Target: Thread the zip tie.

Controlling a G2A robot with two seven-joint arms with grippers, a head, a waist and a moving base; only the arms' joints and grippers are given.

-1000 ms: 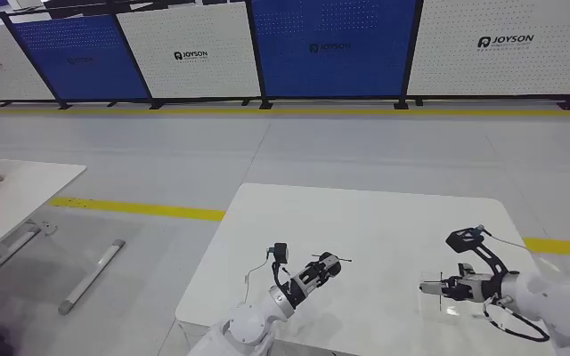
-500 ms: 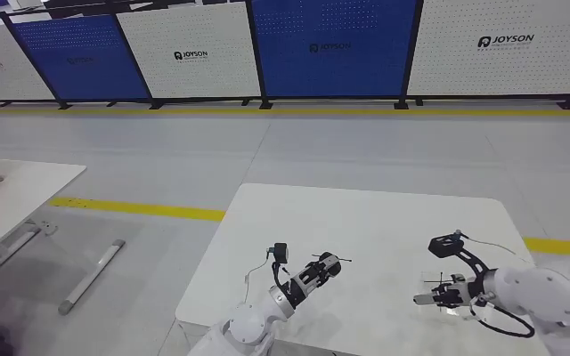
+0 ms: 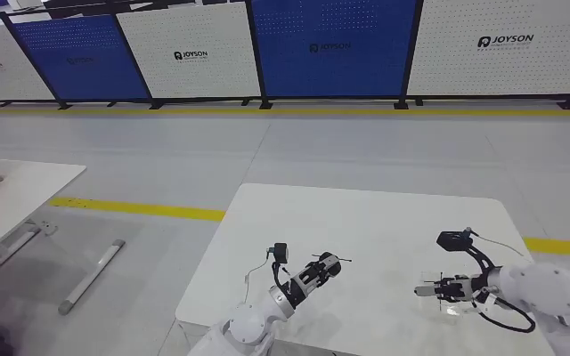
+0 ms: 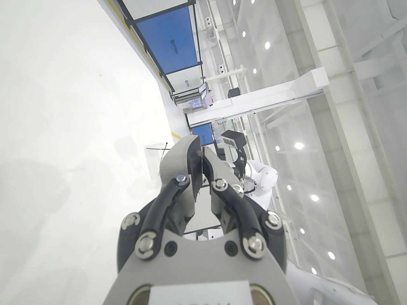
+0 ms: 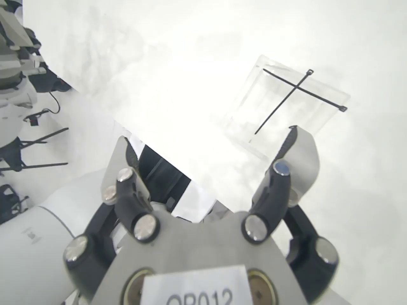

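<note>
Fingers of the left gripper [image 4: 199,147] are clenched on a thin black zip tie [image 4: 201,166], held above the tabletop [image 3: 374,222]. The right gripper [image 5: 211,145] has its fingers released and hovers just beside a clear tray [image 5: 251,96] carrying two crossed zip ties [image 5: 297,87]. The tray lies ahead of the right fingers, offset toward one finger rather than centred between them. The two long axes cross at roughly a right angle. The right arm is nearer and probably needs aligning across one strap.
</note>
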